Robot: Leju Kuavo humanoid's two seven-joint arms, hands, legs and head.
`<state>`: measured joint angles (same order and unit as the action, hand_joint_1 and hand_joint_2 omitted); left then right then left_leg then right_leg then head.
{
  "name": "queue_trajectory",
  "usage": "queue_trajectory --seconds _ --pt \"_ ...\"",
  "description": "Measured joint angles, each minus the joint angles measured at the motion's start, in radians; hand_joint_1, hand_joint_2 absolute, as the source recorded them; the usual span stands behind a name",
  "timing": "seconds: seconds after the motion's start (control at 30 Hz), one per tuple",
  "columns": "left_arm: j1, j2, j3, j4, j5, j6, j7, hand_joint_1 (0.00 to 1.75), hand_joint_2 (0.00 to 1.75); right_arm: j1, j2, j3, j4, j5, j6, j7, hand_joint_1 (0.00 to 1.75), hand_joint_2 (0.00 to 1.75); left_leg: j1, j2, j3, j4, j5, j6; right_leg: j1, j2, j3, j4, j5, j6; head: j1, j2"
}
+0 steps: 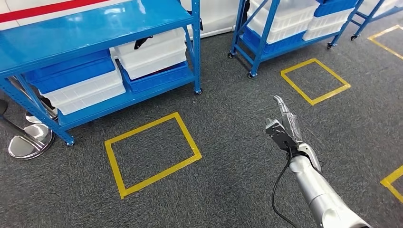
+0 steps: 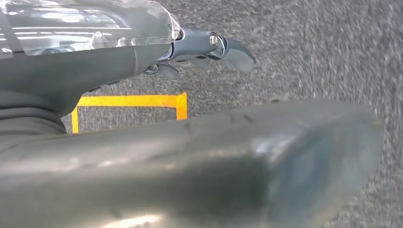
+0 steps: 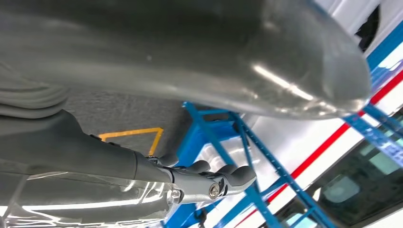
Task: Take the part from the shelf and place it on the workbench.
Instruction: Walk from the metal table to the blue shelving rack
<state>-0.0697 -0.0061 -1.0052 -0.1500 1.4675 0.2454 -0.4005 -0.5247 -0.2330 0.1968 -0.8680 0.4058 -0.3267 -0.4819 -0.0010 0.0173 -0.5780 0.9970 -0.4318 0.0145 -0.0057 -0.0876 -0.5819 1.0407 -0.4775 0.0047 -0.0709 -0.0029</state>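
Clearly, your right hand (image 1: 287, 124) hangs out over the carpet with nothing in it, fingers stretched forward and apart. The shelf (image 1: 95, 28) stands far and to the left of it, well apart, its white bins (image 1: 152, 52) stacked on the lower tiers; which one holds the part you can't tell. Your left hand (image 2: 209, 47) is likewise bare, fingers loosely out above the floor. Judging by this, the right is the raised one.
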Motion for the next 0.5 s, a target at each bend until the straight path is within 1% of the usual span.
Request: queue_trajectory --seconds 0.03,0.07,0.1,0.13,0.17,0.2,0.23,0.27,0.3,0.33,0.37,0.4,0.43,0.47,0.5 --pt "0.000 -0.001 0.000 0.000 0.000 -0.001 0.000 0.00 0.00 0.000 -0.001 0.000 0.000 0.000 0.000 0.000 0.00 0.00 0.003 -0.008 0.003 -0.005 0.003 0.006 -0.002 0.024 -0.014 0.034 -0.022 0.004 0.000 0.000" --pt "-0.001 -0.002 0.000 0.000 0.000 -0.001 -0.001 0.00 0.00 0.003 -0.003 -0.001 0.001 0.000 0.000 0.000 0.00 0.00 0.005 -0.016 0.003 -0.007 0.005 0.009 -0.006 0.052 -0.040 0.089 -0.050 0.007 0.000 0.000" --pt "-0.002 -0.002 0.001 0.000 0.000 -0.002 -0.002 0.00 0.00 0.008 -0.005 -0.002 0.001 0.000 0.000 -0.001 0.00 0.00 0.005 -0.025 0.003 -0.007 0.005 0.012 -0.007 0.072 -0.074 0.156 -0.082 0.010 0.000 0.000" --pt "-0.002 -0.002 0.001 0.000 0.000 -0.002 -0.002 0.00 0.00 0.015 -0.008 -0.002 0.001 0.000 0.000 -0.001 0.00 0.00 0.005 -0.035 0.003 -0.006 0.005 0.013 -0.008 0.081 -0.107 0.219 -0.104 0.012 0.000 0.000" --pt "-0.001 -0.002 0.001 0.000 0.000 -0.002 -0.002 0.00 0.00 0.022 -0.009 -0.003 0.002 0.000 0.001 -0.002 0.00 0.00 0.005 -0.046 0.003 -0.005 0.004 0.012 -0.010 0.084 -0.129 0.256 -0.109 0.015 0.000 0.000" --pt "0.000 -0.003 0.001 0.000 0.000 -0.001 -0.002 0.00 0.00 0.027 -0.010 -0.003 0.002 0.001 0.001 -0.002 0.00 0.00 0.005 -0.057 0.003 -0.003 0.003 0.011 -0.011 0.084 -0.135 0.256 -0.094 0.016 0.000 0.000" --pt "0.000 -0.004 0.001 0.000 0.000 0.000 -0.001 0.00 0.00 0.029 -0.010 -0.003 0.002 0.002 0.001 -0.003 0.00 0.00 0.006 -0.068 0.004 0.000 0.001 0.009 -0.013 0.086 -0.121 0.216 -0.060 0.016 0.000 0.000" --pt "0.000 -0.006 0.001 0.000 0.000 0.002 0.000 0.00 0.00 0.028 -0.011 -0.004 0.002 0.005 0.002 -0.003 0.00 0.00 0.007 -0.078 0.005 0.003 -0.002 0.006 -0.016 0.094 -0.091 0.147 -0.019 0.016 0.000 0.000" --pt "0.000 -0.007 0.002 0.000 0.000 0.004 0.002 0.00 0.00 0.025 -0.011 -0.004 0.002 0.007 0.003 -0.003 0.00 0.00 0.007 -0.086 0.005 0.007 -0.005 0.001 -0.019 0.111 -0.062 0.082 0.010 0.016 0.000 0.000" --pt "-0.001 -0.008 0.003 0.000 0.000 0.006 0.004 0.00 0.00 0.021 -0.011 -0.004 0.002 0.010 0.005 -0.002 0.00 0.00 0.007 -0.094 0.002 0.012 -0.008 -0.004 -0.020 0.123 -0.040 0.031 0.029 0.015 0.000 0.000" --pt "-0.001 -0.009 0.004 0.000 0.000 0.009 0.006 0.00 0.00 0.019 -0.011 -0.004 0.003 0.013 0.008 -0.001 0.00 0.00 0.007 -0.100 -0.002 0.015 -0.010 -0.009 -0.019 0.133 -0.029 0.004 0.034 0.013 0.000 0.000" --pt "-0.001 -0.009 0.004 0.000 0.000 0.011 0.008 0.00 0.00 0.017 -0.011 -0.004 0.004 0.015 0.010 0.000 0.00 0.00 0.008 -0.106 -0.005 0.015 -0.010 -0.014 -0.017 0.135 -0.028 0.001 0.029 0.010 0.000 0.000" --pt "0.000 -0.009 0.005 0.000 0.000 0.013 0.010 0.00 0.00 0.016 -0.011 -0.004 0.004 0.017 0.012 0.001 0.00 0.00 0.008 -0.113 -0.007 0.015 -0.010 -0.020 -0.015 0.126 -0.028 -0.002 0.030 0.004 0.000 0.000" --pt "0.001 -0.010 0.005 0.000 0.000 0.014 0.012 0.00 0.00 0.014 -0.011 -0.004 0.004 0.018 0.013 0.002 0.00 0.00 0.009 -0.113 -0.008 0.016 -0.012 -0.025 -0.016 0.118 -0.026 -0.004 0.030 -0.002 0.000 0.000" --pt "0.001 -0.010 0.005 0.000 0.000 0.015 0.013 0.00 0.00 0.013 -0.011 -0.004 0.004 0.019 0.015 0.002 0.00 0.00 0.008 -0.101 -0.013 0.028 -0.020 -0.030 -0.017 0.110 -0.022 -0.007 0.029 -0.010 0.000 0.000"
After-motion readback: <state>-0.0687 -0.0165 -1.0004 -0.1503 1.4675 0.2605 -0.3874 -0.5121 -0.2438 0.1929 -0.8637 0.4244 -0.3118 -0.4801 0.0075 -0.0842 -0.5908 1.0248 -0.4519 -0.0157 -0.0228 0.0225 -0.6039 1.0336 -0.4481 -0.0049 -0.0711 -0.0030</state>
